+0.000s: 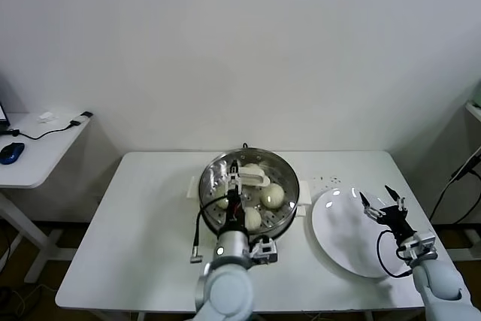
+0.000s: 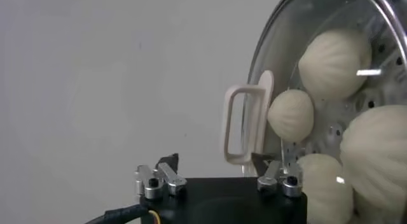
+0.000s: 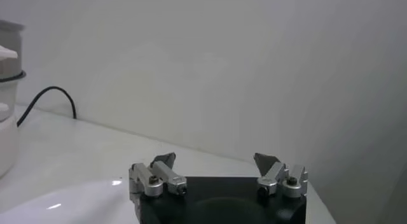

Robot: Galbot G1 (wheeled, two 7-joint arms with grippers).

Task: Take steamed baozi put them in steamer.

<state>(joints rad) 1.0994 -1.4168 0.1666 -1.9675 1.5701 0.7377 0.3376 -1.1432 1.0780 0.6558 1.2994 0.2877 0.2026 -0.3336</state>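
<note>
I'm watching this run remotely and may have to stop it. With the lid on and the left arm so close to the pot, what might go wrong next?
1. The left end effector stands open right beside the round glass lid's white handle; pulling back carelessly might snag it and shift the lid.
2. The left arm's black cable hangs beside the shiny round steel steamer and might catch its rim.

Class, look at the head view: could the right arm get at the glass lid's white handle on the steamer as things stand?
Probably yes. The right end effector hangs open over the white plate, with bare table between it and the steamer, though the left end effector crowds the lid handle.
</note>
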